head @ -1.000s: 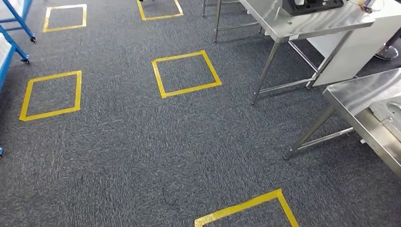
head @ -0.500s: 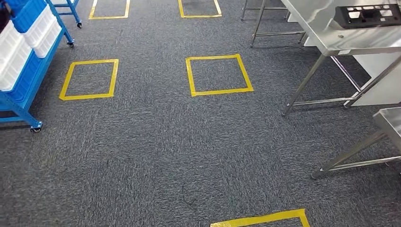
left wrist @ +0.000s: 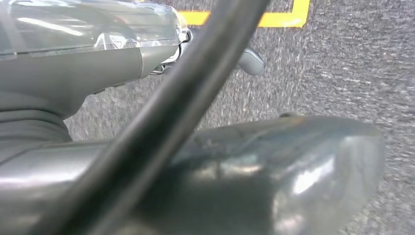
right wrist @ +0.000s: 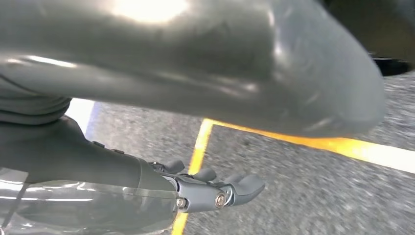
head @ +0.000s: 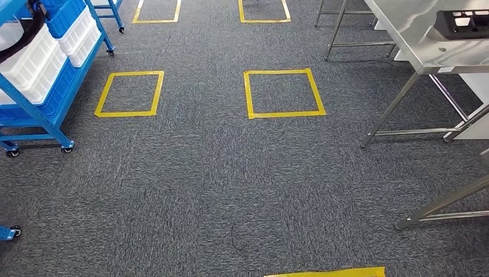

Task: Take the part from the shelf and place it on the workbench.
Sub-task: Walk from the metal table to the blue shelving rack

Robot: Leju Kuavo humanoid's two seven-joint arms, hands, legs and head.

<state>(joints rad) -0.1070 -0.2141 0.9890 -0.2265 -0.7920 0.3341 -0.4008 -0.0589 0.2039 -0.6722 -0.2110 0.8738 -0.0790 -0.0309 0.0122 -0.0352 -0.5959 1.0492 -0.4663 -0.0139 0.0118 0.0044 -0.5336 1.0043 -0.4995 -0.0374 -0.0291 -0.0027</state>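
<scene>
A blue wheeled shelf (head: 36,112) stands at the left of the head view, loaded with white bins (head: 36,57) and blue bins (head: 64,12); the part inside them is hidden. At the upper right stands a steel workbench (head: 412,34) with a black perforated piece (head: 461,23) on it. My left hand (left wrist: 274,166) hangs over the grey carpet, holding nothing, with a dark cable crossing in front of it. My right hand (right wrist: 161,58) also hangs over the carpet, its fingers (right wrist: 240,188) stretched out and bare.
Yellow tape squares (head: 282,92) (head: 130,92) mark the grey carpet between shelf and workbench. The legs of a second steel table (head: 444,205) reach in at the right edge. A yellow tape strip (head: 326,272) lies at the bottom edge.
The camera has turned: the whole scene slid to the right, the blue shelf came into view at the left, and the steel tables moved toward the right edge.
</scene>
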